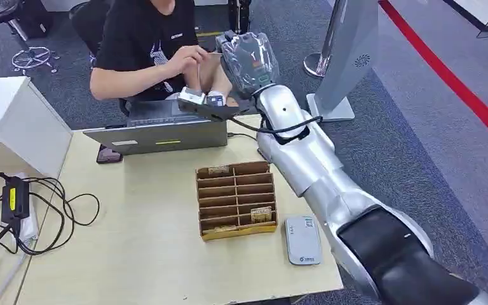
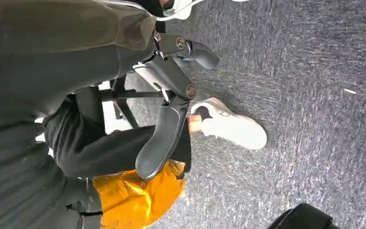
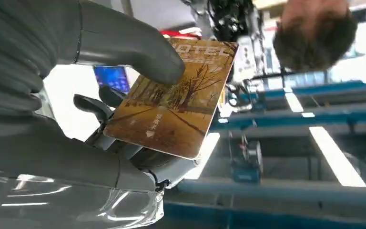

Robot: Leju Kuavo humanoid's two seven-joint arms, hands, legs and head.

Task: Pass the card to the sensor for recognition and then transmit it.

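A: A grey-carpeted office was seen, with a pale worktop (image 1: 146,254) in front of the robot. A slotted card box (image 1: 236,199) stood near its centre, and a grey sensor (image 1: 303,239) lay just beside the box at about four o'clock. A laptop (image 1: 159,130) sat toward twelve o'clock, and a person (image 1: 146,51) was seated behind it.

B: And where was the card (image 3: 171,98) found?

A: It was held in the right hand (image 1: 244,60), raised beyond the far edge of the worktop at roughly one o'clock, close to the person's hand (image 1: 187,60). In the right wrist view the card was pinched between the thumb (image 3: 124,45) and the darker fingers beneath it, with its printed face left exposed.

B: The left hand (image 2: 167,105)?

A: It was seen hanging over the carpet, nothing held, its fingers apart.

B: Which step was judged to be in hand?

A: The handing over, most likely. It would be done well if the card were kept steady and level, its free edge offered toward the person, and the pinch not loosened until the card had clearly been taken. Whether the person was already touching it could not be told.
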